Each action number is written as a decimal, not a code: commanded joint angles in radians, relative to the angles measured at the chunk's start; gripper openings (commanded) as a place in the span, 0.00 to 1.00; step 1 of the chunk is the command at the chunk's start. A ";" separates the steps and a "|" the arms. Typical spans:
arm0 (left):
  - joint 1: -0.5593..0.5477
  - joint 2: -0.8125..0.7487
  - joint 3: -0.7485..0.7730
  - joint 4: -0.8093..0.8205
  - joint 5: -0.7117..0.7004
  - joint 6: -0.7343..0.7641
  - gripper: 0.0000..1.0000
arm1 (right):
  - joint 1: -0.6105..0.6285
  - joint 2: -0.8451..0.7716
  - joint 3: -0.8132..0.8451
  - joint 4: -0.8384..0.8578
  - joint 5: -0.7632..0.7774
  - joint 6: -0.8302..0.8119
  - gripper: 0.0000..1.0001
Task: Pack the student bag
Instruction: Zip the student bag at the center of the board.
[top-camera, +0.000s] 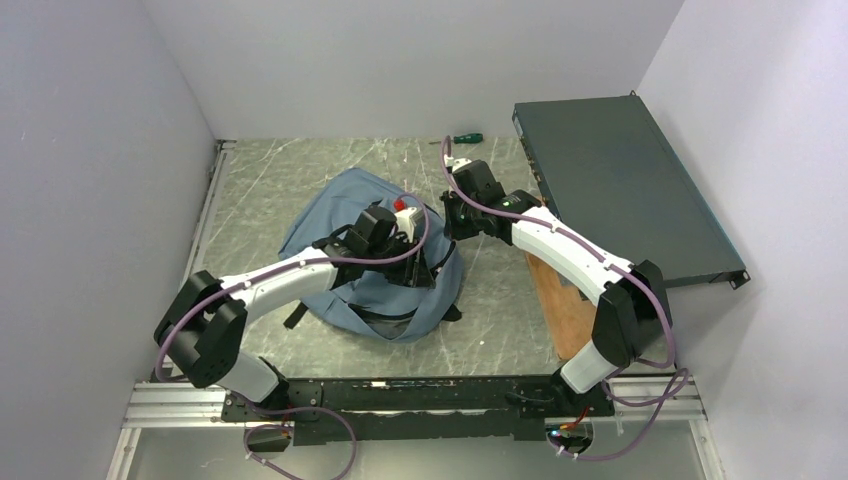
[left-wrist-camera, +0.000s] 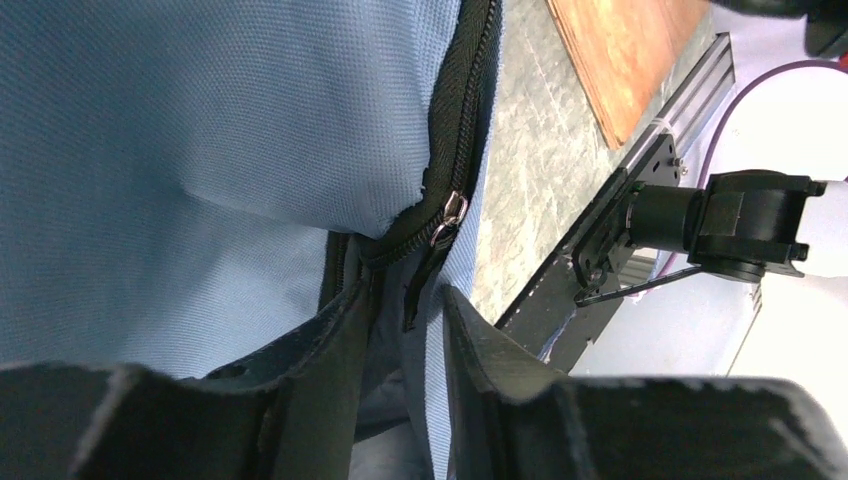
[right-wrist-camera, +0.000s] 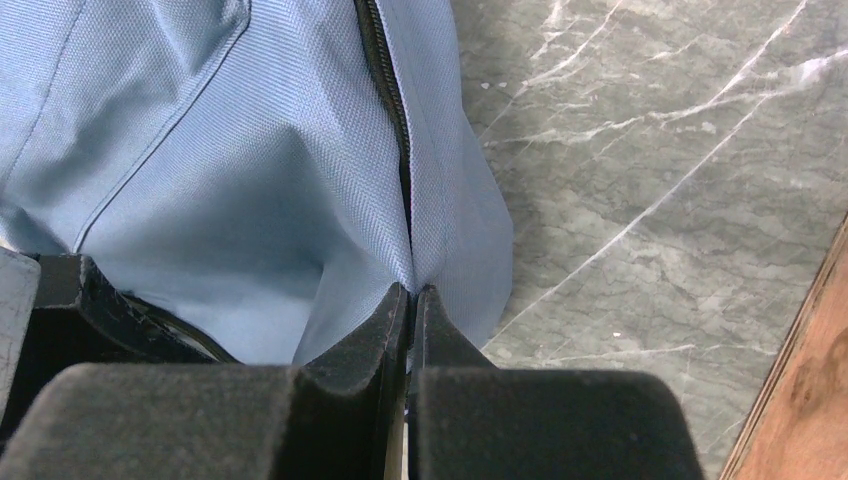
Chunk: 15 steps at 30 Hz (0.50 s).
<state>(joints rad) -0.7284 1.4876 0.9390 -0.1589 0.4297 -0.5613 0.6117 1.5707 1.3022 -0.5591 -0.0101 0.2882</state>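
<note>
The student bag (top-camera: 340, 200), soft grey-blue fabric, lies slumped in the middle of the table. Over its right part hangs my left gripper (top-camera: 408, 228). In the left wrist view its jaws (left-wrist-camera: 407, 295) stand a little apart astride the bag's edge, just below the black zipper and its metal slider (left-wrist-camera: 452, 210). A fold of fabric and a black strip lie between them. My right gripper (top-camera: 450, 215) is at the bag's right side. In the right wrist view it (right-wrist-camera: 412, 292) is shut, pinching the blue fabric (right-wrist-camera: 200, 170) at the end of the zipper seam (right-wrist-camera: 385, 80).
A flat dark grey metal box (top-camera: 620, 190) lies at the back right. A wooden board (top-camera: 560, 300) sits beside it under the right arm. A green-handled screwdriver (top-camera: 465, 138) rests by the back wall. White walls close in on three sides.
</note>
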 joint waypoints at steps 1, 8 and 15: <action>-0.015 0.017 0.037 0.089 0.019 -0.007 0.42 | 0.003 -0.047 0.005 0.065 -0.043 0.009 0.00; -0.034 0.023 0.040 0.135 0.098 -0.044 0.28 | 0.003 -0.044 0.009 0.057 -0.048 0.016 0.00; -0.095 -0.124 -0.046 0.175 0.071 -0.108 0.38 | 0.063 -0.045 0.090 -0.219 0.042 0.182 0.52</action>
<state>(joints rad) -0.7937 1.4761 0.9314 -0.0715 0.4740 -0.6155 0.6170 1.5707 1.3209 -0.6270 -0.0082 0.3489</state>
